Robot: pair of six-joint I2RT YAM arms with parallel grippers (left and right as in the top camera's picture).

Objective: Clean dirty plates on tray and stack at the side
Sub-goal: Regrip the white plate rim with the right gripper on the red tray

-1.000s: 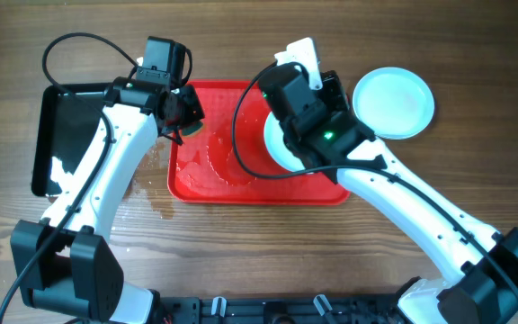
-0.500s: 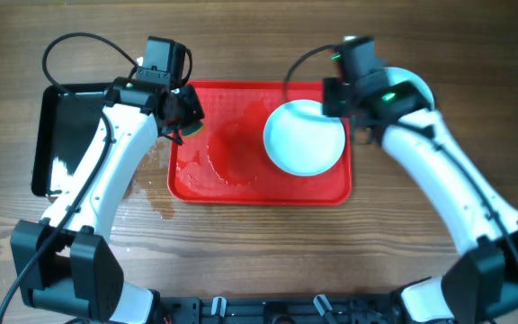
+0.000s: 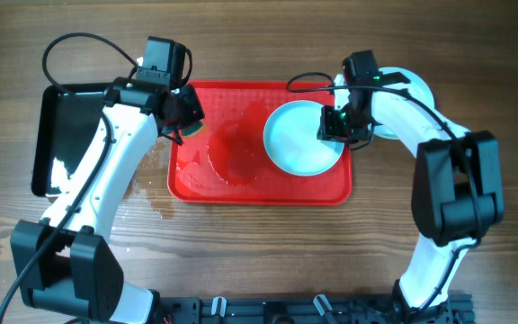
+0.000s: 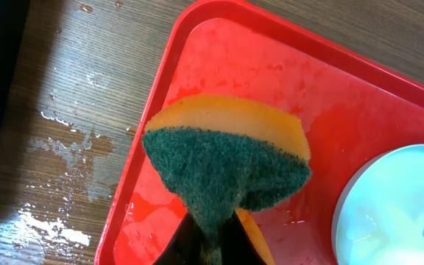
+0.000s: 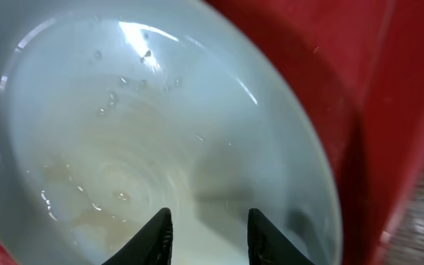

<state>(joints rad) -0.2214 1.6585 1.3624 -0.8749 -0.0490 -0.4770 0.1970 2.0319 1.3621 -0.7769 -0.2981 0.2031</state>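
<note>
Left wrist view shows left claw (image 4: pixel 210 239) clamping a sponge (image 4: pixel 227 165); right wrist shows right claw (image 5: pixel 209 227) parted over a plate (image 5: pixel 124 125).

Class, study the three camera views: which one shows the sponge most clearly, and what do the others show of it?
The left wrist view: the sponge sits mid-frame, green scouring face over orange foam. Overhead shows only a sliver beside the left gripper. The right wrist view shows none.
</note>
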